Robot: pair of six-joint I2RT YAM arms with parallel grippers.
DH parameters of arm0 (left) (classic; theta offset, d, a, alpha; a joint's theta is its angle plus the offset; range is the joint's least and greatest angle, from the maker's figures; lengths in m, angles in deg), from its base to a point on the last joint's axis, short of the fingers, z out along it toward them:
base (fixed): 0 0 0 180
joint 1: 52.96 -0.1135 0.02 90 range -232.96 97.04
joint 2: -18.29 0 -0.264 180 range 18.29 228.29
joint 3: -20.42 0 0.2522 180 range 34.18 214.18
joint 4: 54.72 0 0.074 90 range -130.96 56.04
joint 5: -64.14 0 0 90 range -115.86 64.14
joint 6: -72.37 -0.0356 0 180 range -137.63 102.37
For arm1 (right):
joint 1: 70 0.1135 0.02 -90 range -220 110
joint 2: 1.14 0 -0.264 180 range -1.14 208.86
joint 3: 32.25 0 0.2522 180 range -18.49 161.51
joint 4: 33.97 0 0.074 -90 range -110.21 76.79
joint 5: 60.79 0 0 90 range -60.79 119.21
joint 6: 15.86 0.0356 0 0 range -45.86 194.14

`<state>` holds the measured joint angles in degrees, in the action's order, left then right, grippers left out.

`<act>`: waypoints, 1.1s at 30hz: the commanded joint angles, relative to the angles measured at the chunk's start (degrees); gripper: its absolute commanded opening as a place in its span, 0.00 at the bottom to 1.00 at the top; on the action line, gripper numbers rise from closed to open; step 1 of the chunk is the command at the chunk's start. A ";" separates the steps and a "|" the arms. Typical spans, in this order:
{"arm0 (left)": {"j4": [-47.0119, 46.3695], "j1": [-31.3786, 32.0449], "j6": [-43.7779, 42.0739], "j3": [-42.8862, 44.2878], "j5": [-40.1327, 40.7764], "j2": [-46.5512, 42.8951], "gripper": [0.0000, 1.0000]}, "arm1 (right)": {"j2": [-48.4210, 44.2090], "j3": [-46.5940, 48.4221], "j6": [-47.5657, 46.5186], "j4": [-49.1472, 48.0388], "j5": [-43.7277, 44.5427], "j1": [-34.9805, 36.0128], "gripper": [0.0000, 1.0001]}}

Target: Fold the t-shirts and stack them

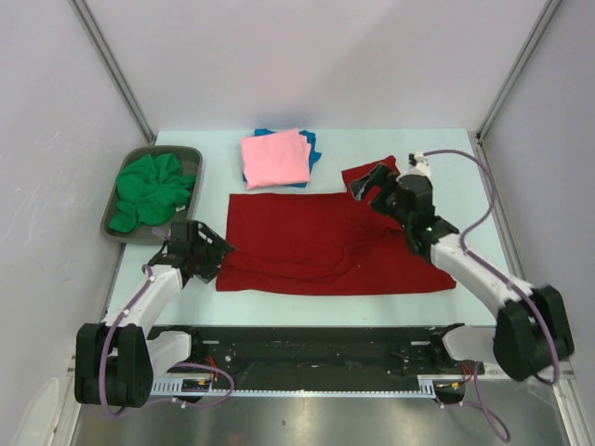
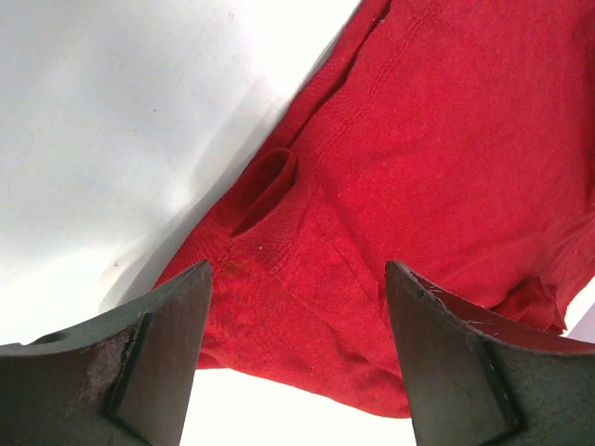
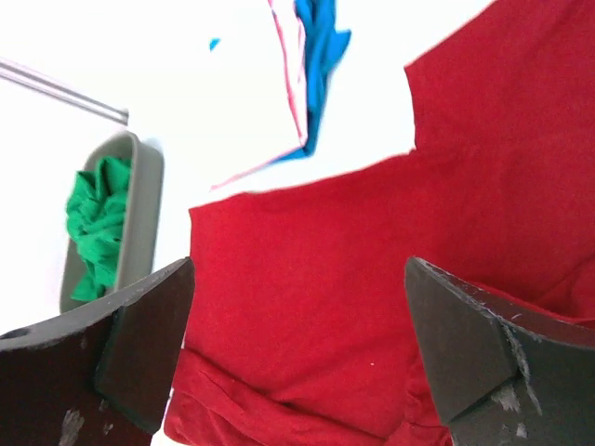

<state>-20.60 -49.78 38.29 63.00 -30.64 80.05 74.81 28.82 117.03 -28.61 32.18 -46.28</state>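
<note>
A dark red t-shirt [image 1: 321, 243] lies spread on the table, partly folded, with one sleeve sticking out at the far right. A folded pink t-shirt [image 1: 275, 158] lies on a blue one [image 1: 310, 141] at the back. A crumpled green t-shirt [image 1: 149, 190] fills the grey tray. My left gripper [image 1: 216, 253] is open at the red shirt's near left corner [image 2: 307, 307], jaws wide above the cloth. My right gripper [image 1: 364, 186] is open above the shirt's far right part [image 3: 316, 297], holding nothing.
The grey tray [image 1: 188, 150] stands at the back left, also visible in the right wrist view [image 3: 144, 200]. White walls and metal posts close the table on three sides. The arm bases and a black rail run along the near edge.
</note>
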 commanded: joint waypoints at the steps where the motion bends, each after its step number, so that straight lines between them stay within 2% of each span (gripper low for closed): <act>1: -0.94 -0.37 -1.16 -0.34 -0.41 -0.23 0.80 | -9.21 1.12 -6.24 13.21 9.05 -0.08 1.00; 3: -1.20 -0.37 -1.08 -0.60 -0.67 -0.76 0.80 | -11.07 0.68 -6.07 21.27 11.44 -0.26 1.00; 6: -1.38 -0.37 -1.08 -0.69 -1.02 -1.02 0.80 | -12.83 -1.15 -5.10 28.24 12.33 -0.61 1.00; 10: -1.11 -0.37 -1.17 -0.69 -0.94 -1.11 0.80 | -14.06 -5.38 -3.70 29.68 9.52 -1.05 1.00; 17: -1.38 -0.37 -1.34 -1.04 -1.11 -0.85 0.80 | -12.05 -11.27 -2.46 22.91 7.76 -0.87 1.00; 33: -1.55 -0.37 -2.48 -0.08 0.12 1.79 0.80 | 5.88 -9.96 -0.44 1.20 4.07 -0.96 1.00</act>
<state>-21.37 -49.78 37.39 62.04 -31.01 81.54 78.41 17.19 115.72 -18.82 36.96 -47.15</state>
